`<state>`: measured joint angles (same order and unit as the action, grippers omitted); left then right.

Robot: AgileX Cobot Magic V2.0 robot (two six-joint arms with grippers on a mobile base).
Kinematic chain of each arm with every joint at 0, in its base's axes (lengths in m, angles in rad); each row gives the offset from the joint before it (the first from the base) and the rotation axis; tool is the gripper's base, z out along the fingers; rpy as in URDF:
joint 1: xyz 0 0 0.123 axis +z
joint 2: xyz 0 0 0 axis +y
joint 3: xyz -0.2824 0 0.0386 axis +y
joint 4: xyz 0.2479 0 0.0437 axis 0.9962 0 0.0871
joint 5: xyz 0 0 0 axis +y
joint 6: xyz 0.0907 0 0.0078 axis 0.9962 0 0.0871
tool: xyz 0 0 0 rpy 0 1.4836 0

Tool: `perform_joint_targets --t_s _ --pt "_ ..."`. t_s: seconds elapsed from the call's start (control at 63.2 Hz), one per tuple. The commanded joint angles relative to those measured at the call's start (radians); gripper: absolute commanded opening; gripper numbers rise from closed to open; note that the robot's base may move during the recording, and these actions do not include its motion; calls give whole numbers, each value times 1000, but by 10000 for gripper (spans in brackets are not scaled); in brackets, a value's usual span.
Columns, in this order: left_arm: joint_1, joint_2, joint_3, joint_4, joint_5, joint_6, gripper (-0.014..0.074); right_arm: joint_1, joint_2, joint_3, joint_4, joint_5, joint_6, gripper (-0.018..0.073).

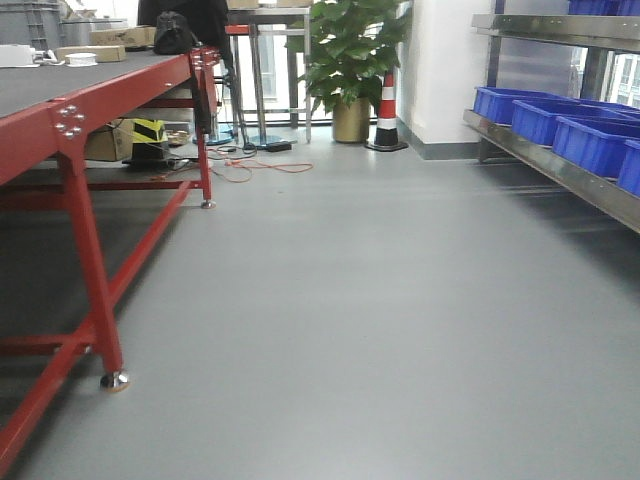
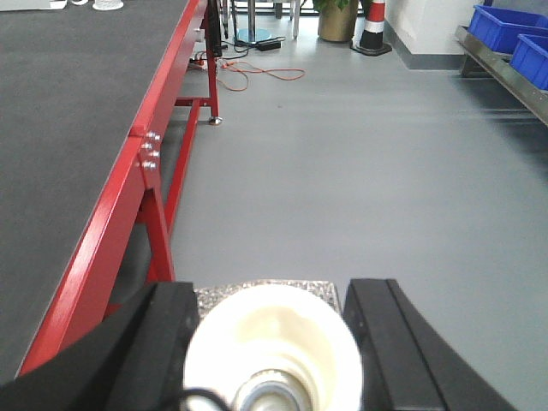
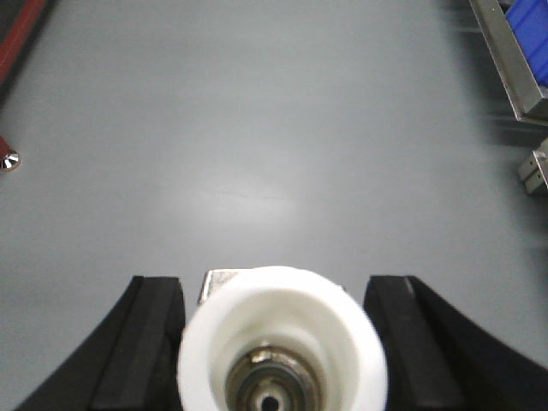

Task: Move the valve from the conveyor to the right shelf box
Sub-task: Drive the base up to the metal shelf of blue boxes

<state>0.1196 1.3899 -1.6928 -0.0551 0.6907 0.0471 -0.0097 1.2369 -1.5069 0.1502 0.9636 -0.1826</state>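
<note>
The conveyor [image 1: 60, 85] is a wide dark grey belt on a red frame at the left, also in the left wrist view [image 2: 68, 128]. My left gripper [image 2: 270, 291] is shut on a cream-white round valve [image 2: 274, 342] with a metal core, held over the grey floor beside the conveyor's red edge. My right gripper [image 3: 272, 284] is shut on a white round valve [image 3: 282, 342] with a metal centre, held over the bare floor. The right shelf [image 1: 560, 165] carries blue boxes [image 1: 595, 140], which also show in the left wrist view [image 2: 501, 26]. Neither gripper shows in the front view.
Red conveyor legs [image 1: 95, 290] stand on metal feet [image 1: 114, 380]. An orange cable [image 1: 270, 165] lies on the floor at the back, near a potted plant [image 1: 350, 60] and a striped cone [image 1: 387, 110]. Cardboard boxes [image 1: 110, 140] sit under the conveyor.
</note>
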Motion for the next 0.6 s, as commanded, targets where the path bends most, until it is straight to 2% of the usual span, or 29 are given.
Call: perform_joint_targets --t_s 0.0,0.585 --pt "-5 -10 -13 -5 -59 -7 -111 -5 -12 -18 -5 -62 -5 -162" --pt "-5 -10 -13 -5 -59 -7 -111 -5 -12 -18 -5 -65 -5 -162"
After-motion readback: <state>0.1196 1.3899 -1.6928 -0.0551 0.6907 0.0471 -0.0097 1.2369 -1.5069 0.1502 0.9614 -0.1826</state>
